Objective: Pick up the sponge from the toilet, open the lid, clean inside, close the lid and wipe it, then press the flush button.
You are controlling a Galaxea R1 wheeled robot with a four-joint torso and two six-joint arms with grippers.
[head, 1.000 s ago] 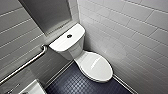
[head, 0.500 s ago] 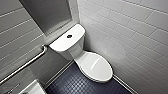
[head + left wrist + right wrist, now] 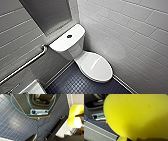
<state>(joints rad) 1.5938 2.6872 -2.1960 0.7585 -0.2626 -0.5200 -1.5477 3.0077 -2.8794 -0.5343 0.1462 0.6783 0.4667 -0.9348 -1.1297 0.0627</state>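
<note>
The sponge (image 3: 136, 115), bright yellow, sits pressed up close to the right wrist camera, so it looks gripped in the right gripper (image 3: 81, 115). From the left wrist it appears again off to one side, above the dark blue tiled floor (image 3: 12, 121), and a dark finger (image 3: 80, 115) digs a notch into its edge. I take that pincer as clenched on the sponge, though the far side of the grip is cut off at the picture's border. The left gripper is released.

The toilet (image 3: 75, 50) stands in the corner, against the white tiled wall (image 3: 130, 32). Its lid (image 3: 96, 66) is down flat over the bowl, so whatever is in the bowl is hidden. The flush button (image 3: 69, 36) is a small dark spot in the middle of the flat tank top (image 3: 61, 43), and nothing rests on either surface.

A metal grab rail (image 3: 22, 66) slants along the grey wall beside the tank. A white object (image 3: 32, 88) in the near corner is cut off and I cannot name it. Beneath the left wrist lies the robot's dark base (image 3: 25, 104), with a blue cable (image 3: 20, 111) looped across it and a small red light (image 3: 38, 118) at its edge. Most of the sponge's shape is lost in blur.
</note>
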